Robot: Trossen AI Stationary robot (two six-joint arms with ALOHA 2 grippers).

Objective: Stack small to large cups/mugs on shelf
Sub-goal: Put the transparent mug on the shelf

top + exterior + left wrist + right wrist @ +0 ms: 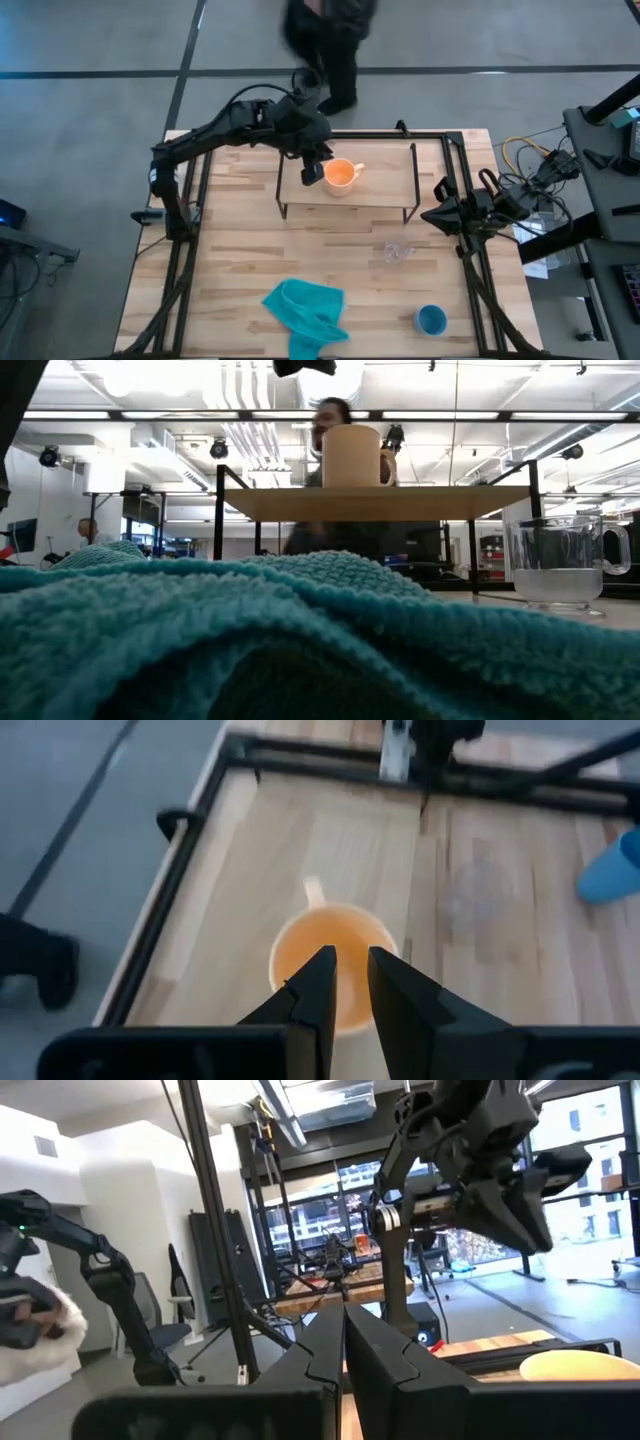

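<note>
the counter (230, 250) is a broad butcher-block top of pale wood strips with a black metal frame along its edges, filling the middle of the high view. on its upper centre stands the shelf (350, 195), a low rectangular light-wood board on thin black legs; in the low view it shows as a thin plank edge across the middle of the frame.

the left arm reaches in from the upper left of the high view, and the left end effector (313, 170) hangs over the shelf's left part. in the left wrist view its two dark fingers stand slightly apart with a narrow gap, holding nothing, directly above the rim of the orange mug (335, 965). the right end effector (432, 216) waits at the counter's right edge, fingers together and empty.

a teal cloth (305, 312), nubby terry and crumpled, lies at the lower centre of the high view and fills the low view's foreground.

the orange mug sits upright on the shelf, round, smooth, with a small handle, just right of the left end effector. the blue cup (431, 320), round, stands on the counter at lower right. the clear glass cup (558, 565), with a handle, stands on the counter below the shelf's right end.
</note>
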